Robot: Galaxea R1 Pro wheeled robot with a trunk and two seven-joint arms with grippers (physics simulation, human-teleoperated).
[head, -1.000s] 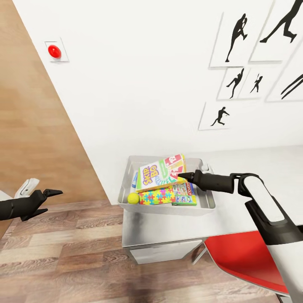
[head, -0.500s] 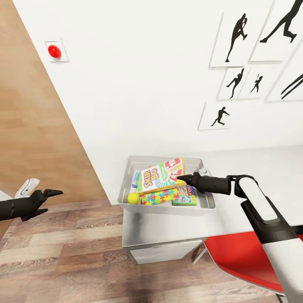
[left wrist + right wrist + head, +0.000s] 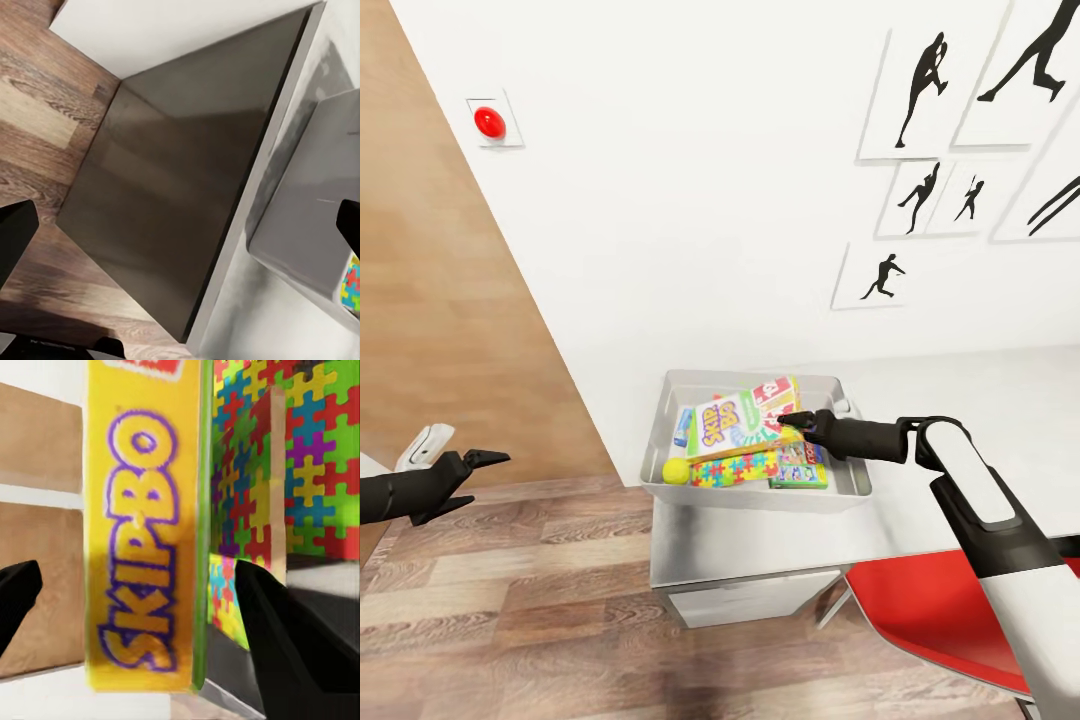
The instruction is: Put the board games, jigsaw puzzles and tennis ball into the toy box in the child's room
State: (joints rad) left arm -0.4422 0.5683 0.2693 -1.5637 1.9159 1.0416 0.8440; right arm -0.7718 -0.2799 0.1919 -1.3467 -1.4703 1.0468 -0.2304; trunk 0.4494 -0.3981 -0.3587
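Sitting at the left end of the desk (image 3: 920, 520), close to the wall, the grey toy box (image 3: 660, 450) holds a tilted Skip-Bo game (image 3: 745, 418) on top, a blue game (image 3: 682, 425) at its left side, a jigsaw puzzle (image 3: 735, 468) below, another game (image 3: 800, 468) at the right, and a tennis ball (image 3: 676, 471) in the near left corner. Reaching into the box, the right hand (image 3: 792, 421) has its fingers (image 3: 296, 637) spread around the Skip-Bo box's yellow edge. Off the desk's left end, over the floor (image 3: 510, 600), the left hand (image 3: 485, 460) hangs with fingers apart, empty.
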